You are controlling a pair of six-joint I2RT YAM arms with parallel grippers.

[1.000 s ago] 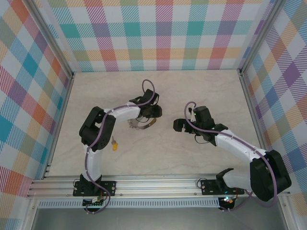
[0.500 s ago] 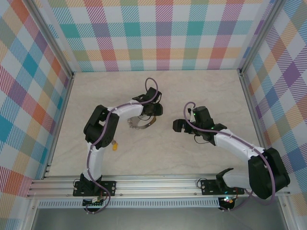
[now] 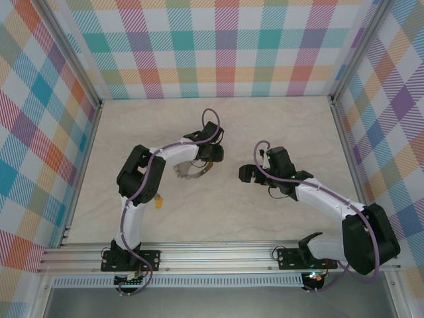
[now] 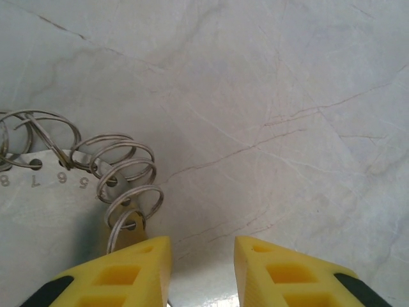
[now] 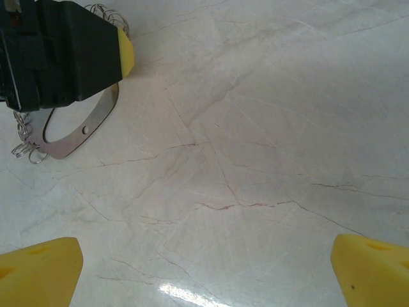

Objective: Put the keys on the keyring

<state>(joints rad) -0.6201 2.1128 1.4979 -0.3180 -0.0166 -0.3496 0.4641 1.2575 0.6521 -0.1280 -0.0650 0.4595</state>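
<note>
Pale, veined marble-look tabletop (image 3: 278, 126) with plaid walls (image 3: 225, 46) around it. The left gripper (image 4: 202, 259) has narrow, empty yellow jaws, and the keyring (image 4: 124, 169) with its silvery wire coils lies just left of them. The right gripper (image 5: 204, 268) gapes wide, with the keyring ahead-left. The tiny yellow-headed key (image 3: 158, 200) lies well apart from both.

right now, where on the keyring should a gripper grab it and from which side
Probably the bare flat band of the keyring, away from its small wire loops. It lies flat on the table, so come straight down, fingers straddling the band's width. The left gripper, open beside it, is nearest.
</note>
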